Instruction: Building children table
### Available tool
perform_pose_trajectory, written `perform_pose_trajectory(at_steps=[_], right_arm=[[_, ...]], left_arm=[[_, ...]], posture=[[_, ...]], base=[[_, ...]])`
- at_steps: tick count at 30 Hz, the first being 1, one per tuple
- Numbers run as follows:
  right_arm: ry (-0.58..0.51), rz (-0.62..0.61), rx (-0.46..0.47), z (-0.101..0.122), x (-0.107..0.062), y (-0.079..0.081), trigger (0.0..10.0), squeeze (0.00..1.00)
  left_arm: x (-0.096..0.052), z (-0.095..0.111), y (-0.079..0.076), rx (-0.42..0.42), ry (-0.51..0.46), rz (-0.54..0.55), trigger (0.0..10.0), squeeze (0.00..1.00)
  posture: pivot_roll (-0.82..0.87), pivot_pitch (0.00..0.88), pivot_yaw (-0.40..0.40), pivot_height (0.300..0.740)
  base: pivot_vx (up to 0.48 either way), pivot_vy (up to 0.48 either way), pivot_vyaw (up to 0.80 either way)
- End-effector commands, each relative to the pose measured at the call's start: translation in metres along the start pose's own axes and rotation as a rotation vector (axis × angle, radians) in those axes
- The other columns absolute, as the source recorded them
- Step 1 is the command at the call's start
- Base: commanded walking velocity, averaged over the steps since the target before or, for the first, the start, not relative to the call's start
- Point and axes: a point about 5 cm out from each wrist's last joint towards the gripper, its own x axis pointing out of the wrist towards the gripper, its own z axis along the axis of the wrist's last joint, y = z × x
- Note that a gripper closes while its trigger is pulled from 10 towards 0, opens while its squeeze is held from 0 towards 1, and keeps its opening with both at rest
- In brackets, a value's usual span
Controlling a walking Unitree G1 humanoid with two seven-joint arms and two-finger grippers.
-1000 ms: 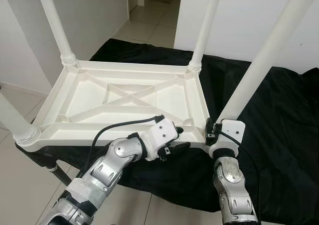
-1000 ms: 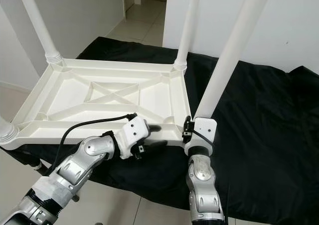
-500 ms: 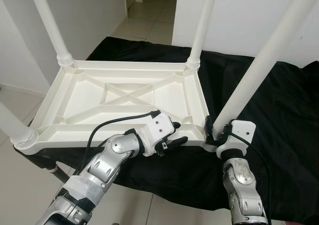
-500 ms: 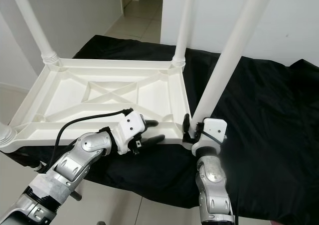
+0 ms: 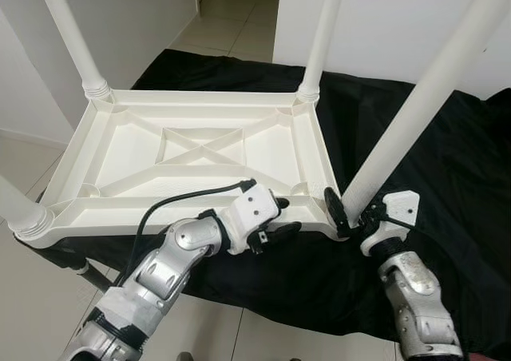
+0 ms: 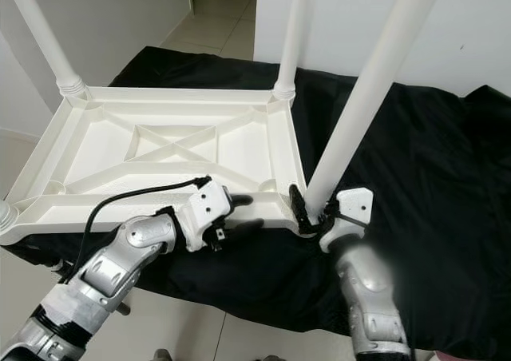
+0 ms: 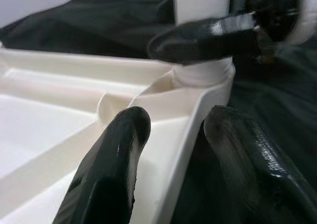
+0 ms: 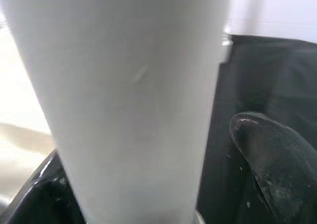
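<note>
The right pincer (image 5: 349,215) has its 2 fingers set on either side of the base of the near-right table leg (image 5: 415,105), open around it where it meets the corner socket. Just beside it, the left pincer (image 5: 281,225) straddles the near rim of the upturned white children's table (image 5: 192,149), 1 finger inside and 1 outside, open around that edge. Beyond both, the tabletop lies underside up on a black cloth (image 5: 455,169) over the counter, its 3 other legs standing upward.
</note>
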Motion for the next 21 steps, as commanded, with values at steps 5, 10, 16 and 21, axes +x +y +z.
perform_pose_trajectory(at_steps=[5,10,16,21], right_arm=[[0.005,0.121,-0.029,0.000,0.006,-0.002,10.0,0.00],[0.021,0.203,-0.043,-0.002,0.014,-0.004,4.0,0.00],[0.042,0.250,-0.035,-0.007,0.016,-0.007,0.0,0.00],[0.070,0.272,-0.022,-0.014,0.015,-0.006,0.0,0.00]], left_arm=[[0.004,0.002,-0.019,0.049,0.016,-0.135,10.0,0.00],[0.008,0.008,-0.019,0.031,-0.007,-0.129,10.0,0.00],[0.009,0.009,-0.017,0.028,-0.003,-0.114,10.0,0.00],[0.007,0.008,-0.011,0.042,0.004,-0.087,10.0,0.00]], posture=[[-0.02,0.119,-0.011,0.740],[0.00,0.106,-0.016,0.740],[0.01,0.099,-0.029,0.740],[0.01,0.095,-0.036,0.740]], base=[[0.000,0.000,0.00],[0.000,0.000,0.00],[0.000,0.000,0.00],[0.000,0.000,0.00]])
